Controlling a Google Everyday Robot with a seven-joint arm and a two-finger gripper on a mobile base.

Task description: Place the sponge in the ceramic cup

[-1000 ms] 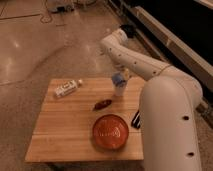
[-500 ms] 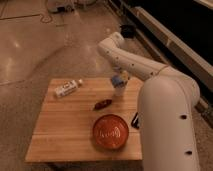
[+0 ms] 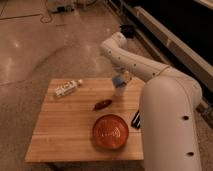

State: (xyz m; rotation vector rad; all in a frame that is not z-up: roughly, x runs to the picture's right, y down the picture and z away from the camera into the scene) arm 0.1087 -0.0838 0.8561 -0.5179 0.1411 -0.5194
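The blue sponge (image 3: 119,80), with a paler yellowish side to its right, sits at the tip of my gripper (image 3: 120,79), which is shut on it. Directly under it stands the small white ceramic cup (image 3: 120,92), near the back right of the wooden table (image 3: 60,125). The sponge is right at the cup's mouth; I cannot tell whether it touches the rim. My white arm reaches in from the right, bending up and back down to the cup.
A white labelled bottle (image 3: 67,88) lies on its side at the back left. A small dark red object (image 3: 102,104) lies mid-table. The round orange dish (image 3: 110,131) is at the front right, a black item (image 3: 135,120) beside it, partly behind my arm.
The gripper and the sponge have dropped slightly toward the cup. Nothing else on the table has moved.
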